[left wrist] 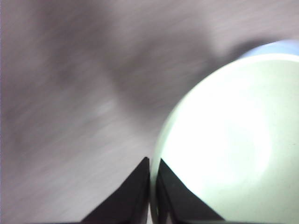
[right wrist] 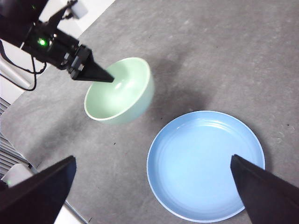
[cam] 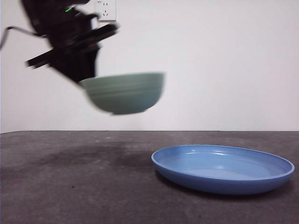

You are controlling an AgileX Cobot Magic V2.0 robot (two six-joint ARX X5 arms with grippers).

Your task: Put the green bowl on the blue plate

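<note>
Carrying the bowl across to the plate is the step in hand. Nearest the front edge of the bench [cam: 70, 186] lies the blue plate [cam: 223, 169], resting flat toward the right side, its dish bare. Farther back and to the left, the green bowl [cam: 125, 92] hangs in the air well clear of the bench top, tilted a little and blurred. The left end effector [left wrist: 150, 186] grips its rim, one jaw inside the bowl and one outside, clenched on the wall; in the front view the arm comes down from the upper left corner. The right end effector [right wrist: 154, 186] hovers high above the plate with its jaws spread wide apart and holding nothing, so it appears to be waiting.

The bowl is not yet over the plate; seen from above, it sits beside the plate's rim with bench showing between them. The next move calls for shifting the bowl sideways until it is centred over the plate, levelling it, then lowering it until its foot rests in the dish before the jaws let go.
</note>
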